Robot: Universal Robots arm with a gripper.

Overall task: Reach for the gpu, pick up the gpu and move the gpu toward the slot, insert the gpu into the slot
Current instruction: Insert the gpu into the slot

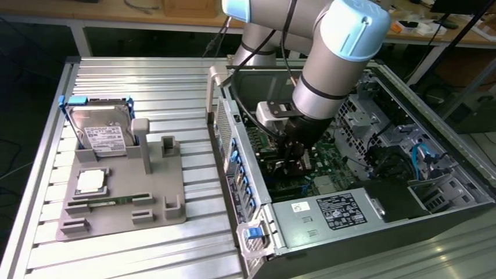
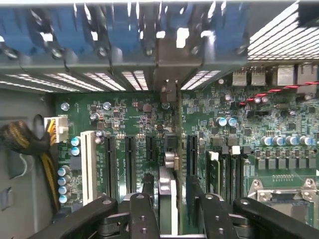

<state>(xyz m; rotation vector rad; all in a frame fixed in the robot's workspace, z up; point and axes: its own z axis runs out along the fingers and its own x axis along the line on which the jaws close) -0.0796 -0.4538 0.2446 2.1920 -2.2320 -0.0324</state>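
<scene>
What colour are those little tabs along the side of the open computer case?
The tabs are blue, set against the grey metal computer case. The exterior view shows them best.

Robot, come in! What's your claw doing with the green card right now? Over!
Gripper part open around the gpu, down inside the computer case. Card edge-on over the motherboard slots. Nothing seen blocking.

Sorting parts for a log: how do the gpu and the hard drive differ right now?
The gpu is between the part-open gripper fingers inside the computer case, over the motherboard; the hard drive stands untouched in the grey holder outside it. The gpu is seen edge-on as a thin card; the hard drive is a thicker silver block with a white label. Neither lies flat.
</scene>
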